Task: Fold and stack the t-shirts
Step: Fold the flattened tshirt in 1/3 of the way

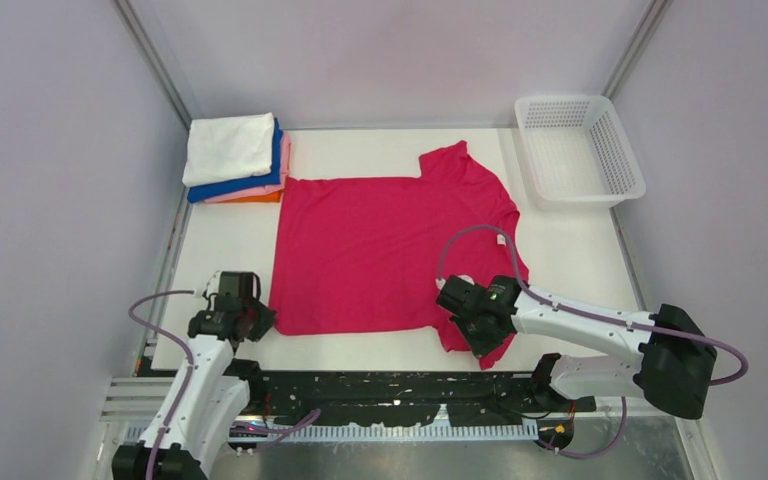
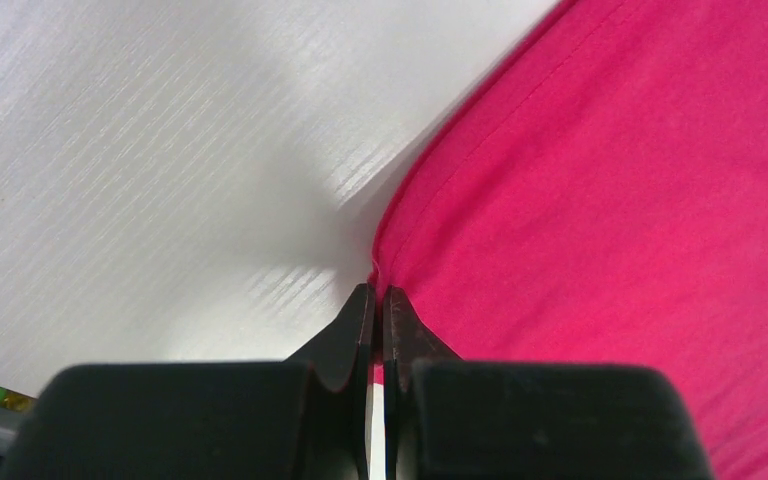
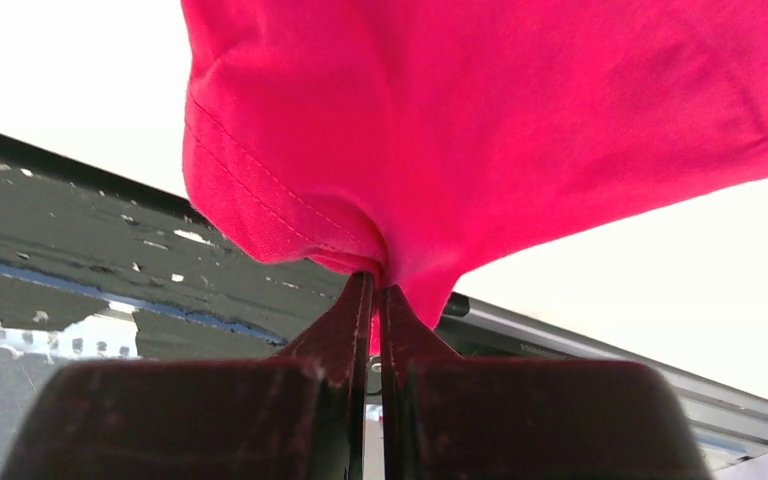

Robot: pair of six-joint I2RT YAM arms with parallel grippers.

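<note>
The magenta-red t-shirt (image 1: 380,240) lies spread flat on the white table, collar to the right. My left gripper (image 1: 257,322) is shut on the shirt's near-left hem corner; the left wrist view shows the hem (image 2: 600,190) pinched between the fingertips (image 2: 360,305). My right gripper (image 1: 480,335) is shut on the near sleeve and lifts it over the table's front edge; the right wrist view shows that cloth (image 3: 480,130) hanging from the fingertips (image 3: 358,290). A stack of folded white, blue, pink and orange t-shirts (image 1: 235,158) sits at the back left.
A white plastic mesh basket (image 1: 578,150) stands at the back right. Grey walls close in both sides. The black rail with the arm bases (image 1: 380,385) runs along the table's near edge.
</note>
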